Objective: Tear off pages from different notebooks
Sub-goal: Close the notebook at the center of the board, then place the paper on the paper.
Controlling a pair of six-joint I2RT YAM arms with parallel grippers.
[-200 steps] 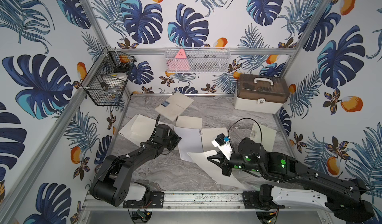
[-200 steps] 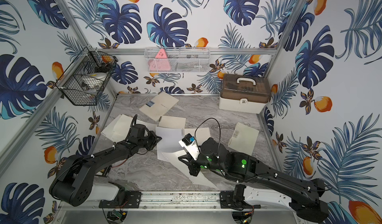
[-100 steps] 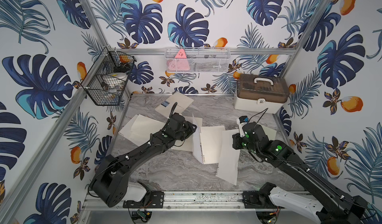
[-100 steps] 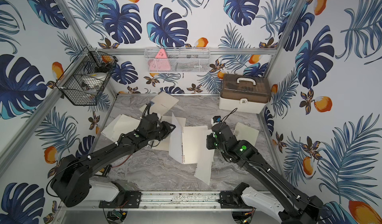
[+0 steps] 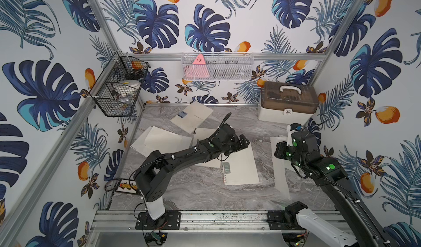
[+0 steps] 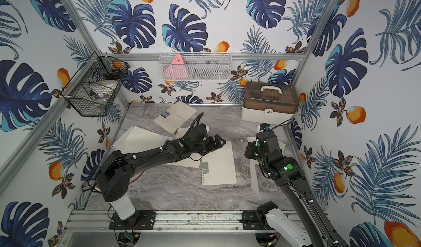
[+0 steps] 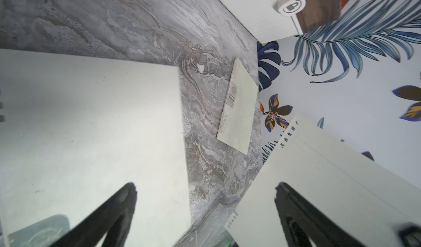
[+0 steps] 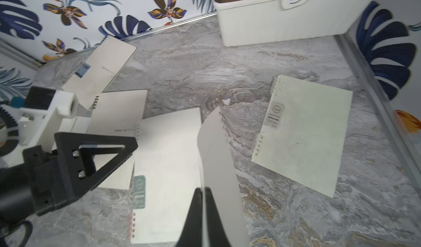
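Your right gripper [image 8: 203, 192] is clamped on a torn-off page [image 8: 214, 148], which trails from its fingertips well clear of any spiral, so the tear looks finished. Your left gripper [image 7: 205, 186] stands wide apart, empty, well above the closed teal-label notebook [image 5: 241, 166], where it could come down to pin the cover.

Three walls [image 5: 205, 29] round my cell: white wallpaper, big blue leaves, orange fruit. Aluminium frame bars [image 5: 284, 56] at the corners and along the back wall. Under me a grey marble-look tabletop [image 5: 193, 189], evenly lit, soft shadows. Black wire basket [image 5: 107, 107] hangs on the far left corner post, contents unclear. White mesh basket [image 5: 237, 72] on the back bar, pink triangle [image 5: 197, 69] inside. White box with brown lid [image 5: 288, 102], white handle, far right corner. Metal rail [image 5: 216, 220] along the near edge.
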